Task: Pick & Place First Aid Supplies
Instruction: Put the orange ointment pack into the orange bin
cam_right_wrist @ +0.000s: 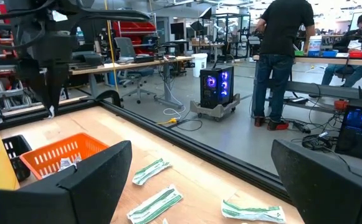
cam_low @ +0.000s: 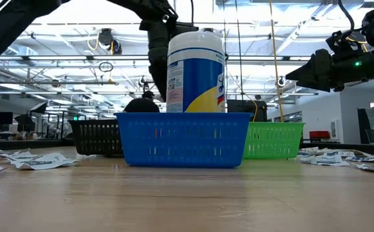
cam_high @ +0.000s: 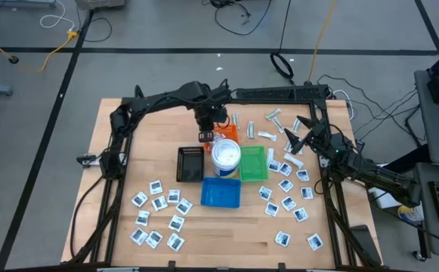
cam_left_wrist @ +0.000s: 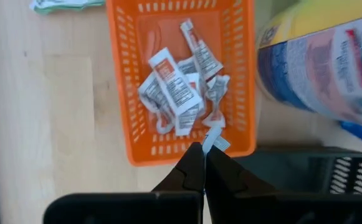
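Observation:
My left gripper (cam_left_wrist: 204,152) hangs over one end of the orange tray (cam_left_wrist: 121,93), shut on a narrow pale wrapped strip (cam_left_wrist: 214,138). Several red-marked packets (cam_left_wrist: 177,93) lie in that tray. In the high view this gripper (cam_high: 206,136) stands beside the white tub (cam_high: 226,156). More white square packets lie flat on the table at the near left (cam_high: 159,215) and on the right (cam_high: 287,196). Wrapped strips (cam_high: 272,121) lie toward the far edge. My right gripper (cam_high: 298,137) waits open and level at the right, with nothing between its fingers (cam_right_wrist: 100,180). My left gripper pinches one end of the pale strip (cam_left_wrist: 209,144) between its two fingertips, coming from above and pointing down. The rest of the strip sticks out past the fingertips. It hangs clear above the orange tray's end wall (cam_left_wrist: 187,149).
The white tub stands between the orange tray, the black tray (cam_high: 190,162), the green tray (cam_high: 251,162) and the blue tray (cam_high: 221,193). In the low view the tub (cam_low: 196,71) rises behind the blue tray (cam_low: 183,138). A person (cam_right_wrist: 283,56) stands in the room beyond the table.

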Controlling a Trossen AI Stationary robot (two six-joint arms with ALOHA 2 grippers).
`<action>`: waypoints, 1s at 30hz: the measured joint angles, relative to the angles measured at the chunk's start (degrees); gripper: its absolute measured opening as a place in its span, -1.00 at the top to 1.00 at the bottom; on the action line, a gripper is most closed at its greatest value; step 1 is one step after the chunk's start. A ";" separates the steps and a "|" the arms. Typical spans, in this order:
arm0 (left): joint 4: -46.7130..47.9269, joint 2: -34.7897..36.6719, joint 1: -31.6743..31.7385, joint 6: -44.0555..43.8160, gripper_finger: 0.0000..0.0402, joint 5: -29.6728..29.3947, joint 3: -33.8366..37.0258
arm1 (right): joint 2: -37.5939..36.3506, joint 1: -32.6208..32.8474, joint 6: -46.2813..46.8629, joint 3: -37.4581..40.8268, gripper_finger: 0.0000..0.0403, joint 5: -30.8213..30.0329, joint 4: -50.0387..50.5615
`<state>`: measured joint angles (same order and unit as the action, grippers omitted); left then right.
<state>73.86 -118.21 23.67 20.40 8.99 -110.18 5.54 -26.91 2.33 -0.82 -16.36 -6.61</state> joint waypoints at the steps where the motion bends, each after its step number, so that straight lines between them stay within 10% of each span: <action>1: -0.70 0.02 -0.20 -0.42 1.00 0.08 0.26 | 0.00 -0.01 0.00 0.00 -0.89 0.00 0.00; 20: -17.05 0.04 -1.73 -2.71 0.97 -6.77 13.35 | -0.02 -0.01 0.00 0.01 -0.89 0.00 0.01; 30: -17.15 0.07 -1.78 -2.87 0.62 -5.75 13.43 | -0.01 0.00 0.00 0.00 -0.89 0.00 0.01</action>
<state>56.71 -118.15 21.89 17.53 3.23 -96.75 5.53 -26.91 2.33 -0.82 -16.36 -6.60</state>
